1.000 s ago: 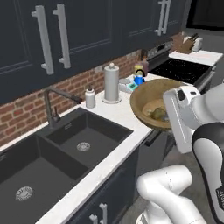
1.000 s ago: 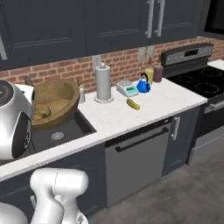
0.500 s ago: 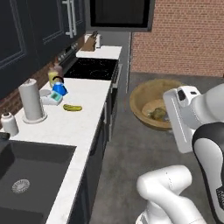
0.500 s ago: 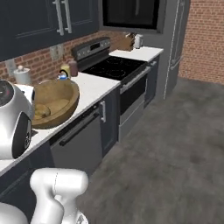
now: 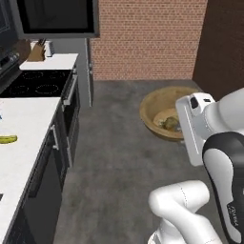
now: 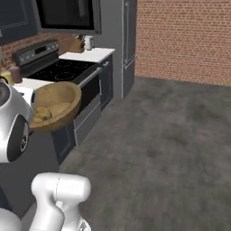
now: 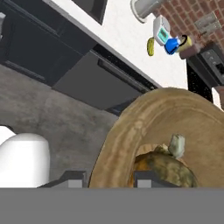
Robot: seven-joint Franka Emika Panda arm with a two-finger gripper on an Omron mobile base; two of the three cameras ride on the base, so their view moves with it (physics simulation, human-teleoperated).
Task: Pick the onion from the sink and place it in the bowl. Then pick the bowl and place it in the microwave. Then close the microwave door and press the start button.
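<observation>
**Bowl aloft, onion aboard**

Hand view: the gripper (image 7: 106, 180) has its two dark fingertips (image 7: 70, 179) set either side of the bowl's thick wooden rim, one outside the wall and one inside, clamped on it. The bowl (image 7: 131, 131) is light-brown with clear grain, and the onion (image 7: 164, 170) sits inside it near the inner fingertip, golden-brown with a pale papery tuft at its top. Past the rim lies a white counter (image 7: 118, 37) with a small yellow-green banana (image 7: 150, 46) and a blue object (image 7: 172, 45) (too small to identify).

From the left base view, the bowl (image 5: 159, 107) hangs above the grey floor (image 5: 114, 157), held at the end of the white arm, with the onion (image 5: 170, 124) low in its hollow. The black stove (image 5: 35, 83) and a dark-fronted microwave (image 5: 55, 19) mounted above it stand to the left, well apart from the bowl.

From the right base view, the bowl (image 6: 58, 97) tilts toward the camera, the onion (image 6: 41, 113) resting in it, with the stove (image 6: 63, 70) behind.
</observation>
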